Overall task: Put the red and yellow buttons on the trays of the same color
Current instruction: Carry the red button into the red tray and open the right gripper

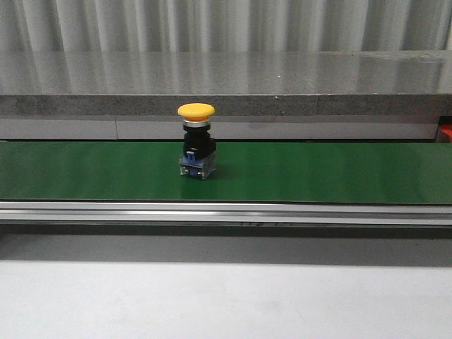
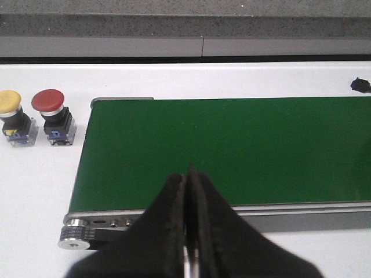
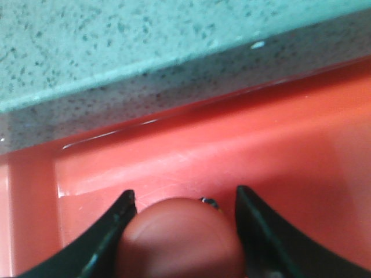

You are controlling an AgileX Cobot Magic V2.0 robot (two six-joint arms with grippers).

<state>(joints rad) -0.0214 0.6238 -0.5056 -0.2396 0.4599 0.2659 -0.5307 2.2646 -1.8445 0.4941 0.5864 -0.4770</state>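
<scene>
While my right end effector holds a red button between parted fingers over the red tray for matching, my left end effector waits closed, empty; a yellow button rides the belt.

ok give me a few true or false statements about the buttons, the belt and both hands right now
1. A yellow button stands upright on the green belt. True.
2. The left hand holds a button. False: its fingers are shut together with nothing between them.
3. The right hand has a red button between its fingers, over the red tray. True.
4. In the left wrist view, two buttons sit on the belt. False: the second yellow button and the other red button stand on the white table beside the belt's end.
5. The button on the belt lies on its side. False: it is upright, cap on top.
</scene>
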